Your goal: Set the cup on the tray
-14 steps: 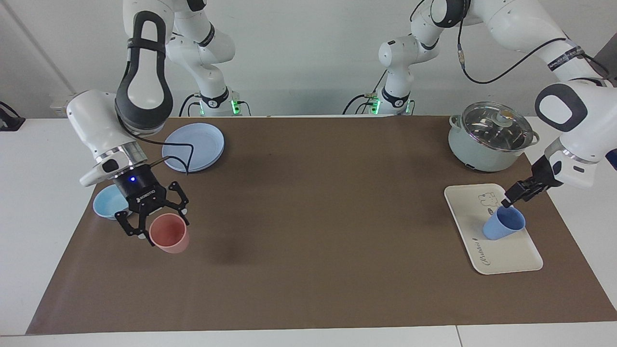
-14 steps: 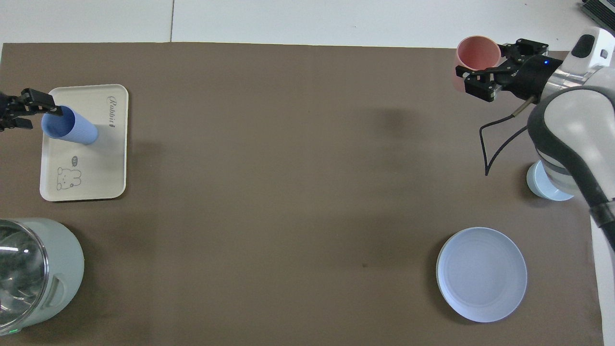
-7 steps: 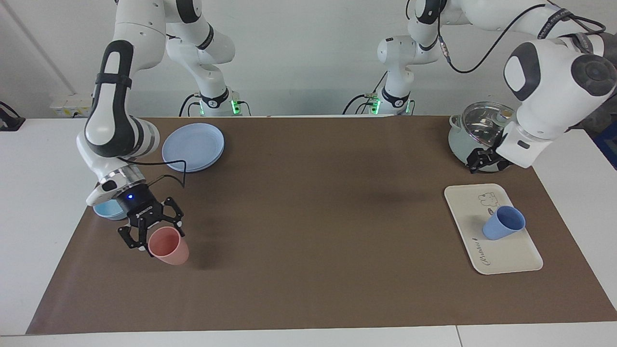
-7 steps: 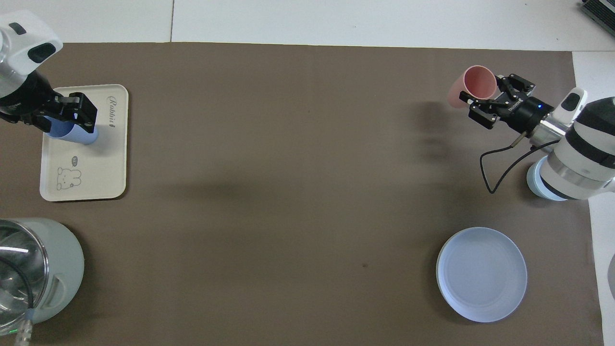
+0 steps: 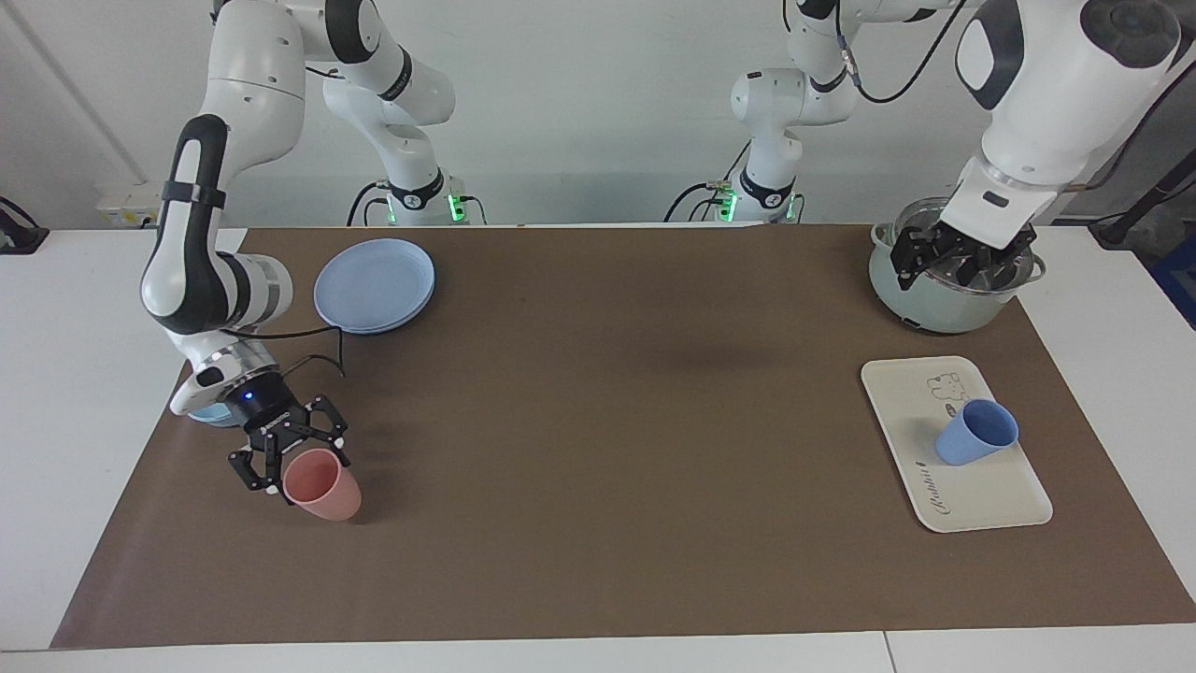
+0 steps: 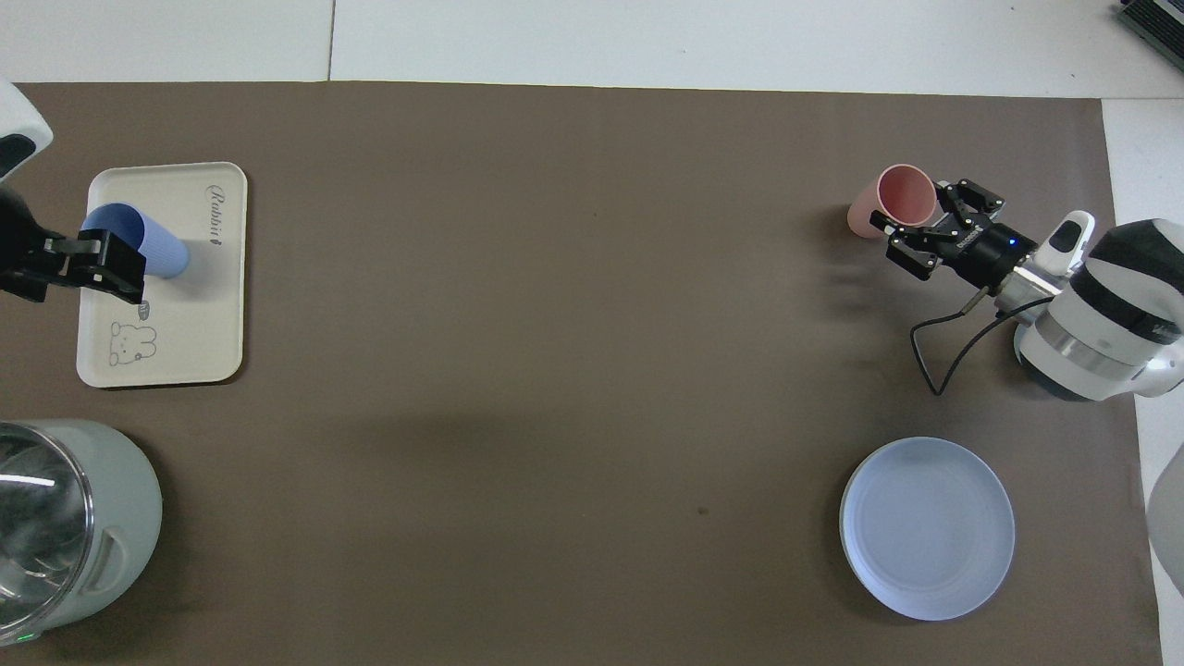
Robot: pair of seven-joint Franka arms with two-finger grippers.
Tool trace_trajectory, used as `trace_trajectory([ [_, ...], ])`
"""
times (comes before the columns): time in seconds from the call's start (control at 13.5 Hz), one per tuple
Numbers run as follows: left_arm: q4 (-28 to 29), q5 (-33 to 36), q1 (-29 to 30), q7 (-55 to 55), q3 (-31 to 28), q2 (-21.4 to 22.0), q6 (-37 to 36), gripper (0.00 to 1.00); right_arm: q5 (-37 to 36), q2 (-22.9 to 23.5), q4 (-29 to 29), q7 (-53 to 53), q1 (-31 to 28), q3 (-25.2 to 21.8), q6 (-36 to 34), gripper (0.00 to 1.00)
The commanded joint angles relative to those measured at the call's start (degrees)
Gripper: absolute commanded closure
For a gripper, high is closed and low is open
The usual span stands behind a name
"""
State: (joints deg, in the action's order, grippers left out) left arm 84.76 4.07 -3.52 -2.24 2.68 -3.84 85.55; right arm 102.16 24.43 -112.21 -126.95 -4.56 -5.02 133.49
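Note:
The periwinkle-blue cup [image 5: 976, 432] stands upright on the cream tray [image 5: 911, 402], at the left arm's end of the table. In the overhead view the cup [image 6: 139, 245] sits on the half of the tray [image 6: 185, 324] farther from the robots. My left gripper [image 5: 953, 266] is open and empty, raised high near the tray, well clear of the cup. In the overhead view the left gripper [image 6: 111, 270] overlaps the tray's edge. My right gripper [image 5: 285, 467] is shut on the rim of a tilted pink cup [image 5: 322, 484], low over the mat at the right arm's end.
A pale-green pot with a glass lid [image 5: 934, 304] stands nearer to the robots than the tray. A round blue plate [image 5: 374, 271] lies near the right arm's base. A light-blue bowl [image 5: 207, 414] is mostly hidden by the right arm. A brown mat [image 5: 607, 421] covers the table.
My left gripper rose and drew back from the blue cup. My right gripper lowered the pink cup toward the mat.

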Motion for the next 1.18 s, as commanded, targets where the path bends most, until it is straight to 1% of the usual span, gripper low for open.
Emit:
trace_trajectory([
  [0.0, 9.6, -2.3, 0.7, 0.4, 0.0, 5.6, 7.2, 0.22, 1.9, -2.0, -2.1, -2.8, 0.0, 0.4, 1.9, 0.0],
  [0.07, 11.6, -2.4, 0.6, 0.4, 0.0, 6.5, 8.6, 0.22, 1.9, -2.0, -2.0, -2.5, 0.1, 0.3, 2.4, 0.0],
  [0.15, 12.6, -2.6, 0.5, 0.2, 0.0, 7.1, 9.4, 0.22, 1.8, -2.6, -1.8, -2.3, 0.4, 0.4, 4.6, 0.0],
  [0.3, 12.5, -2.7, 0.8, 0.0, 0.0, 7.3, 9.4, 0.2, 1.6, -6.7, -1.9, 0.7, 3.5, 0.4, 10.5, 0.0],
  [0.44, 12.3, -3.4, 0.9, -0.3, 0.0, 7.3, 9.5, 0.09, 0.9, -9.8, -2.3, 5.0, 5.0, 0.4, 13.4, 0.0],
  [0.59, 12.2, -6.9, 1.2, -0.3, -0.6, 7.3, 9.3, 0.08, 0.2, -12.0, -2.4, 7.9, 5.9, 0.4, 15.4, 0.0],
  [0.74, 12.2, -6.9, 1.1, -0.4, -0.8, 7.4, 8.8, 0.05, -4.1, -13.5, -2.4, 10.7, 6.6, 0.3, 17.9, 0.0],
  [0.81, 12.1, -6.8, 1.1, -0.2, -0.8, 7.4, 8.6, 0.02, -7.0, -13.9, -2.2, 12.6, 6.6, 0.2, 18.2, 0.0],
  [0.96, 11.9, -6.7, 1.1, 0.0, -0.8, 7.4, 8.7, 0.0, -15.5, -14.2, -1.4, 17.0, 5.9, -0.1, 18.1, 0.0],
  [1.11, 11.9, -6.7, 1.1, 0.0, -0.7, 7.4, 8.7, 0.0, -24.8, -15.7, -1.1, 24.6, 5.8, -0.3, 17.9, 0.0],
])
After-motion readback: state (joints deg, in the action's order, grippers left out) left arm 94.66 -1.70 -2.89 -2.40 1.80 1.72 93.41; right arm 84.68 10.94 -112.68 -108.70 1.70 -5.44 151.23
